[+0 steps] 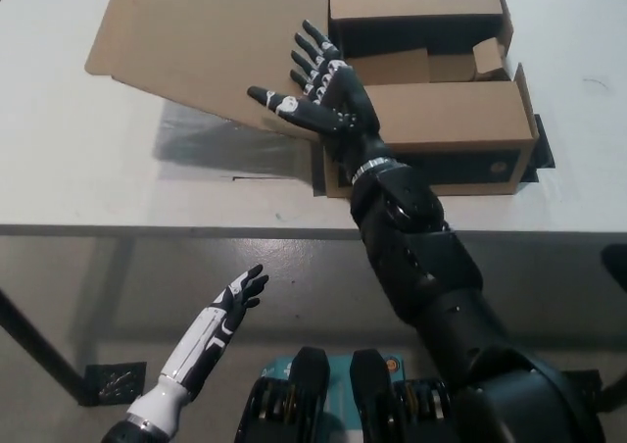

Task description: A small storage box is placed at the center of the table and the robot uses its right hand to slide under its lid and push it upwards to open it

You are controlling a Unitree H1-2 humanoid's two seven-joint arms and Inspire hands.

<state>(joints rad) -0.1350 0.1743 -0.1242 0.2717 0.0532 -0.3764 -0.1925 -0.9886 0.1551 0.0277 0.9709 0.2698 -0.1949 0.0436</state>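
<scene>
A brown cardboard box stands on the white table, right of centre. Its large lid is swung over to the left and hangs slanted above the tabletop, casting a shadow. My black right hand is open with fingers spread, palm down, at the lid's lower right edge by the box's left wall; it holds nothing. The box's dark inside shows, with smaller flaps folded in. My white left hand rests open below the table's front edge at the lower left.
A clear plastic sheet lies on the table under the lid's shadow. Black tape marks show at the box's right side. The table's front edge runs across the middle. Grey floor lies below it.
</scene>
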